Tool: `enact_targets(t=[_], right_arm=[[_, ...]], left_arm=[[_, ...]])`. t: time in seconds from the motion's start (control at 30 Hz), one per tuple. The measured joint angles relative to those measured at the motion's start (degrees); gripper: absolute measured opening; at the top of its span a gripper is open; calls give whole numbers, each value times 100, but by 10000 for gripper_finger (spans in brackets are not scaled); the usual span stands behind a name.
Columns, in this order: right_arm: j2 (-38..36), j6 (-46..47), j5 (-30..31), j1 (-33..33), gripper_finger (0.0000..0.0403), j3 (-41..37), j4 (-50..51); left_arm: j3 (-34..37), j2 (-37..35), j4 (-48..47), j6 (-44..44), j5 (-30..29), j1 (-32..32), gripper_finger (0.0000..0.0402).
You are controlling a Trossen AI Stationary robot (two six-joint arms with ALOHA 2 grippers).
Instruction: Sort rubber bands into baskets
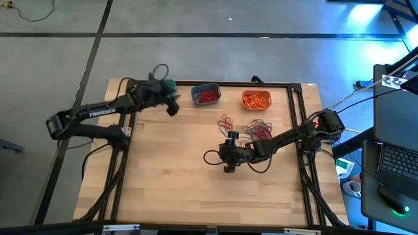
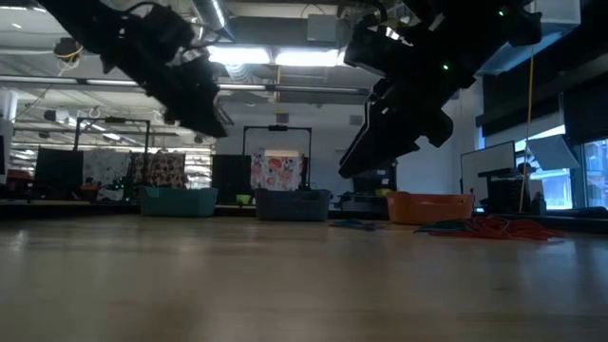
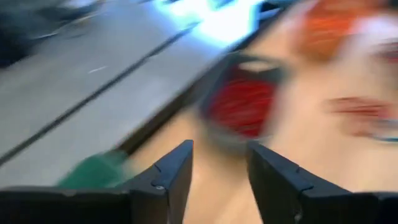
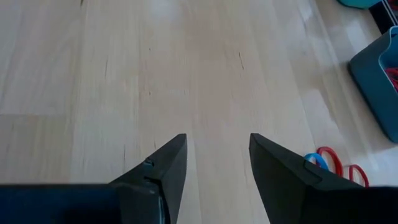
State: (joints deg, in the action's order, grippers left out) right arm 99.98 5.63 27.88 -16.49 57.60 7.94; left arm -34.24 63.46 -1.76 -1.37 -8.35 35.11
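Three baskets stand along the table's far edge. The teal one is half hidden by my left arm, the slate blue one holds red rubber bands, and the orange one holds orange ones. Loose rubber bands lie in a pile on the wood near the middle right. My left gripper hangs open and empty above the table between the teal and slate blue baskets. My right gripper is open and empty over bare wood, beside the pile's near left side.
A black cable loop hangs from my right gripper. A black frame rail runs along the table's far and right sides. A laptop sits off the table's right edge. Bare wood fills the near half.
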Motion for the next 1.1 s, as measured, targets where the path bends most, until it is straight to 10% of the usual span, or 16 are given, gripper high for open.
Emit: enact_targets(t=[0.6, 1.1], right_arm=[[-11, 1434, 1259, 99, 174, -140, 1915], [33, 2042, 64, 1254, 174, -1119, -515]], left_arm=[[-953, 3051, 1676, 86, 545, -1871, 147], [-1727, 3900, 642, 59, 521, -2071, 148]])
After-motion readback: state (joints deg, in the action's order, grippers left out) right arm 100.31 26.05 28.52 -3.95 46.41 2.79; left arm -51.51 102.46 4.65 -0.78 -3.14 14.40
